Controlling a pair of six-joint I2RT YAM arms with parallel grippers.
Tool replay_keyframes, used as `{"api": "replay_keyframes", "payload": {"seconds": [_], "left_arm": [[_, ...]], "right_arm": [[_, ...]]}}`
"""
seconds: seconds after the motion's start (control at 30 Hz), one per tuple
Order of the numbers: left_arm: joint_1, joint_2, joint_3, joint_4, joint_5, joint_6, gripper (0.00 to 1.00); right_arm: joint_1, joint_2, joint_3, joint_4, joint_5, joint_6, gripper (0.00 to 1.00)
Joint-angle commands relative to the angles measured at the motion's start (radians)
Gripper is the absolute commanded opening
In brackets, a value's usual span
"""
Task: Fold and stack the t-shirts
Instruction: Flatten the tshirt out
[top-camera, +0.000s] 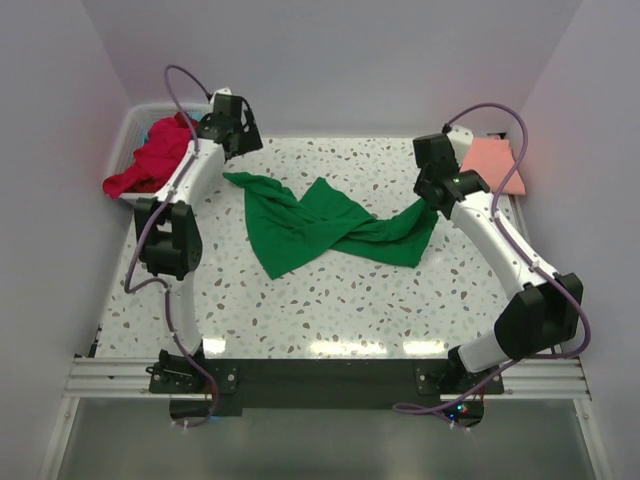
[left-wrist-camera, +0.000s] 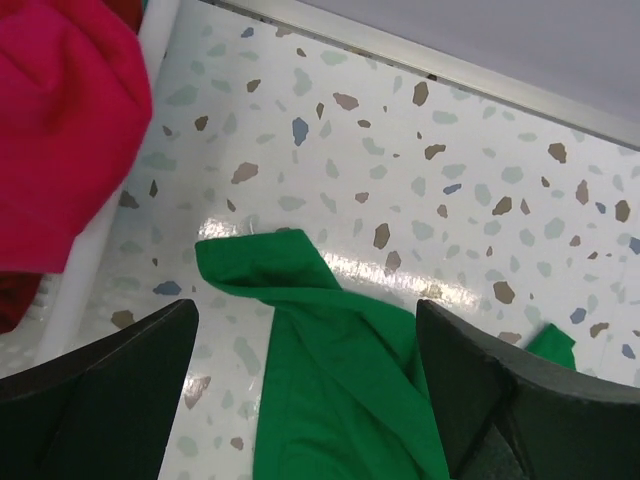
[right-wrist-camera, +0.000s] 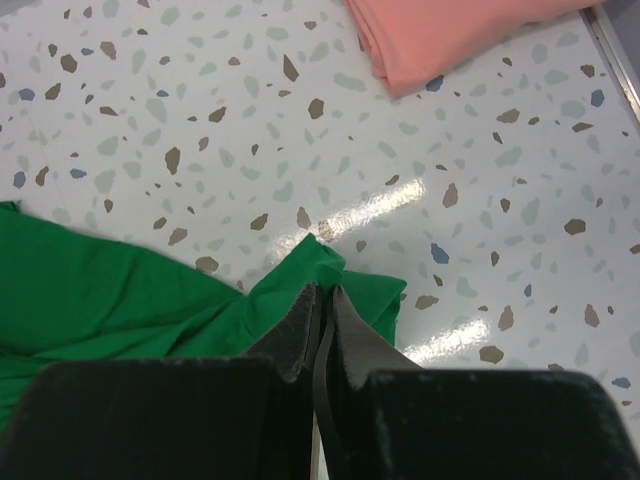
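The green t-shirt (top-camera: 310, 230) lies twisted mid-way across the desk (top-camera: 330, 315). The right end effector (right-wrist-camera: 322, 300) pinches its right corner (apparently anchoring that end). The left end effector (left-wrist-camera: 305, 330) hangs spread above the far-left corner, holding nothing. The salmon-pink t-shirt (right-wrist-camera: 450, 35) sits folded far right.

Jaws wide above green t-shirt (left-wrist-camera: 330, 380); magenta t-shirt (left-wrist-camera: 60, 130) draped over basket (left-wrist-camera: 92, 255).

One green t-shirt (top-camera: 320, 225), one salmon-pink t-shirt (top-camera: 493, 160) at the far right, one white basket (top-camera: 127, 135) at the far left holding a red-and-magenta heap (top-camera: 150, 165) too bunched to count, one counter (top-camera: 300, 310), and two pincers: left pincer (left-wrist-camera: 305, 340), right pincer (right-wrist-camera: 322, 298).
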Motion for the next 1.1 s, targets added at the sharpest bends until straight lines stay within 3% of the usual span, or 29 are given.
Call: {"api": "replay_keyframes", "payload": {"seconds": [0.0, 0.1, 0.17, 0.33, 0.47, 0.6, 0.83, 1.07], "left_arm": [[0.002, -0.16, -0.019, -0.096, -0.037, -0.035, 0.95], [0.002, -0.24, -0.146, -0.135, 0.045, -0.091, 0.92], [-0.001, -0.333, -0.306, -0.093, 0.129, -0.122, 0.88], [-0.065, -0.502, -0.614, -0.044, 0.204, -0.174, 0.73], [-0.174, -0.574, -0.758, -0.052, 0.166, -0.199, 0.73], [-0.194, -0.61, -0.906, -0.029, 0.198, -0.242, 0.73], [-0.211, -0.67, -0.994, -0.018, 0.239, -0.323, 0.66], [-0.272, -0.637, -0.985, -0.033, 0.256, -0.372, 0.61]], "right_arm": [[-0.003, -0.014, -0.011, 0.062, -0.003, 0.01, 0.0], [-0.004, -0.008, -0.02, 0.066, -0.017, 0.009, 0.0], [-0.003, 0.0, -0.031, 0.066, -0.034, 0.013, 0.0], [-0.003, -0.01, -0.074, 0.074, -0.062, 0.021, 0.0], [-0.004, -0.014, -0.111, 0.074, -0.078, 0.03, 0.0], [-0.001, -0.02, -0.135, 0.071, -0.094, 0.039, 0.0], [-0.003, -0.029, -0.166, 0.06, -0.101, 0.035, 0.0], [-0.003, -0.054, -0.201, 0.055, -0.101, 0.041, 0.0]]}}
